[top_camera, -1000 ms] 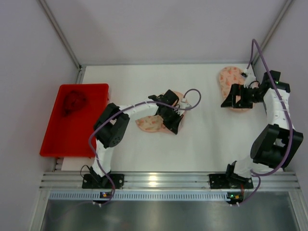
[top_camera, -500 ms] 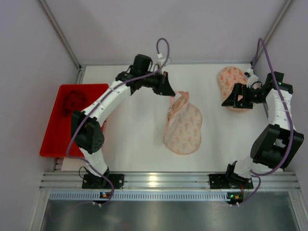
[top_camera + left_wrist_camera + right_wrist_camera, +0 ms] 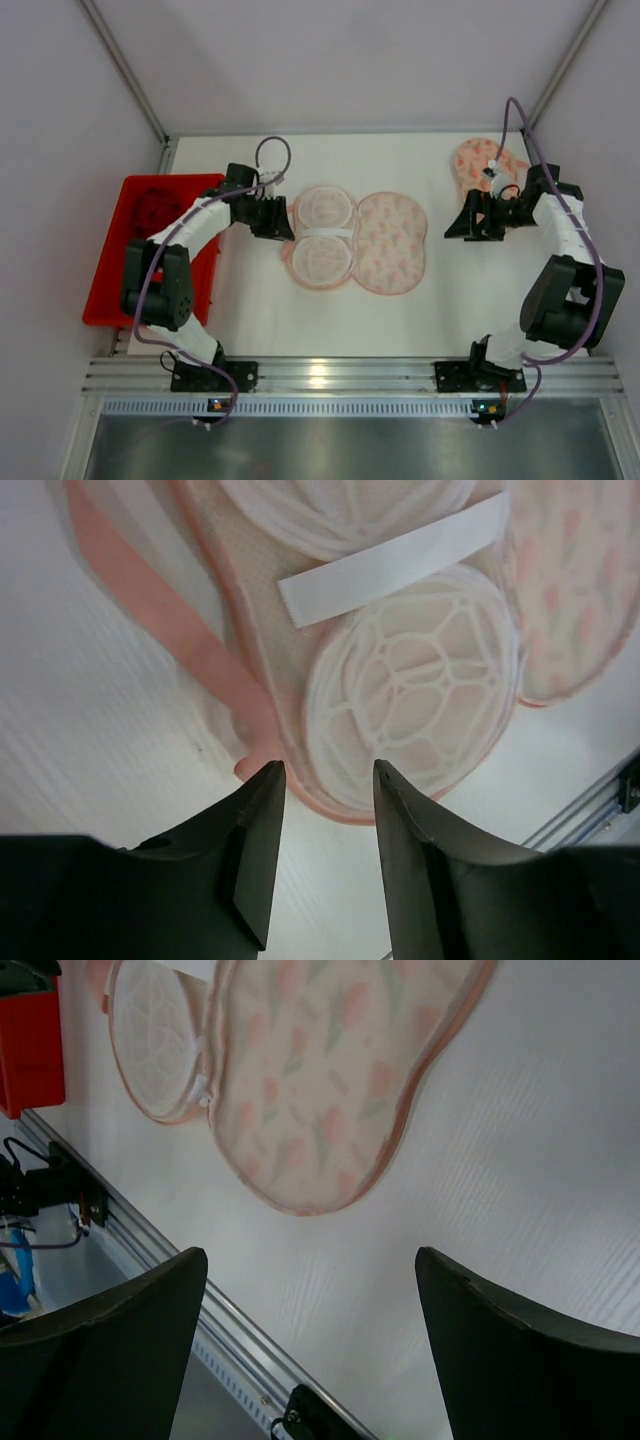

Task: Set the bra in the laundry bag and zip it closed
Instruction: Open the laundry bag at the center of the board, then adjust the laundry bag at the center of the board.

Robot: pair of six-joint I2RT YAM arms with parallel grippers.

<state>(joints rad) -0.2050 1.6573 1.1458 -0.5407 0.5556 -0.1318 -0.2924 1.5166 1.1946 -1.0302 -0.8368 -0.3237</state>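
Note:
The laundry bag [image 3: 355, 240] lies opened flat mid-table: a left half with two white mesh cups [image 3: 410, 680] and a pink floral right half [image 3: 320, 1080]. A dark red crumpled garment [image 3: 153, 210], seemingly the bra, lies in the red bin [image 3: 190, 190] at the left. My left gripper [image 3: 284, 223] is open and empty at the bag's left edge; its tips [image 3: 326, 770] hover over the pink rim. My right gripper [image 3: 458, 226] is wide open and empty [image 3: 310, 1260], right of the bag, over bare table.
A second pink floral piece [image 3: 478, 160] lies at the back right, partly under the right arm. The red bin also shows in the right wrist view [image 3: 30, 1040]. An aluminium rail [image 3: 350, 375] runs along the near table edge.
The left gripper had the bag folded, lifted it up and back, and has let it go. The bag now lies spread open. The right gripper shifted slightly left.

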